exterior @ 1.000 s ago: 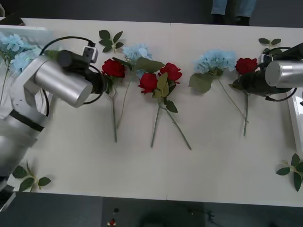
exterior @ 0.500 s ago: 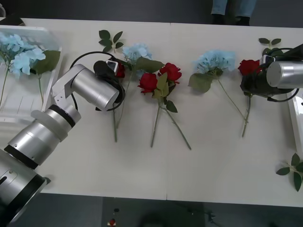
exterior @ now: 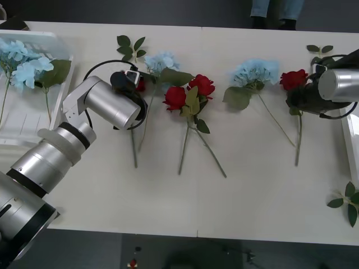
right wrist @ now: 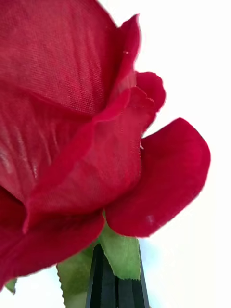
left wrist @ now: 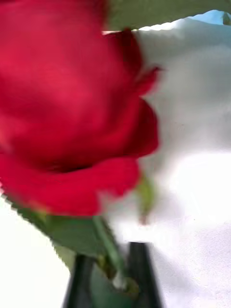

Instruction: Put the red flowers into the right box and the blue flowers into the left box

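Basket (exterior: 56,89) at my far left already holds two blue flowers (exterior: 22,61). My left gripper (exterior: 134,89) sits over the leftmost rose (exterior: 140,84), its black fingers (left wrist: 79,284) narrow around the stem (left wrist: 108,245) under the bloom. Beside it a blue flower (exterior: 162,60) lies on the table (exterior: 252,190), then two roses (exterior: 190,92) crossed at the middle. Another blue flower (exterior: 255,72) lies right of centre. My right gripper (exterior: 297,96) is pinched tight on the last rose (exterior: 293,78) just below its head, stem trailing toward me. The box (exterior: 352,140) shows by its white edge at the far right.
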`<action>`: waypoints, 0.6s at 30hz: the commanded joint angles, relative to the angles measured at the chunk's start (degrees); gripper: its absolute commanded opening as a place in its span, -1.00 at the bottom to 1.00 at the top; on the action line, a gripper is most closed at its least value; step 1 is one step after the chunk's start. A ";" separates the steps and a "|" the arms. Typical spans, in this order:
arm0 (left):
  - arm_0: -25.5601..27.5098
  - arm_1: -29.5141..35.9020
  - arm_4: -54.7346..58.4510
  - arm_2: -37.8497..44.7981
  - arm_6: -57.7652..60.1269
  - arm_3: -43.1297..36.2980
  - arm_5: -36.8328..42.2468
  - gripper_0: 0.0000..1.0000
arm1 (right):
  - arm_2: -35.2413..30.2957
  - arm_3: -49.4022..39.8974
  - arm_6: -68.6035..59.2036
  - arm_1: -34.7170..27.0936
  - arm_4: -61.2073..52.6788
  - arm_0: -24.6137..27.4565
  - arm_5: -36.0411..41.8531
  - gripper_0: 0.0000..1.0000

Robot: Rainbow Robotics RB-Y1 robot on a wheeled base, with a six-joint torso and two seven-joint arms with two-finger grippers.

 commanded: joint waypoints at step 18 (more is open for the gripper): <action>13.00 18.48 29.18 19.82 -9.00 -34.59 10.47 -1.00 | -1.28 -17.11 19.93 -34.39 -13.58 4.78 14.28 -1.00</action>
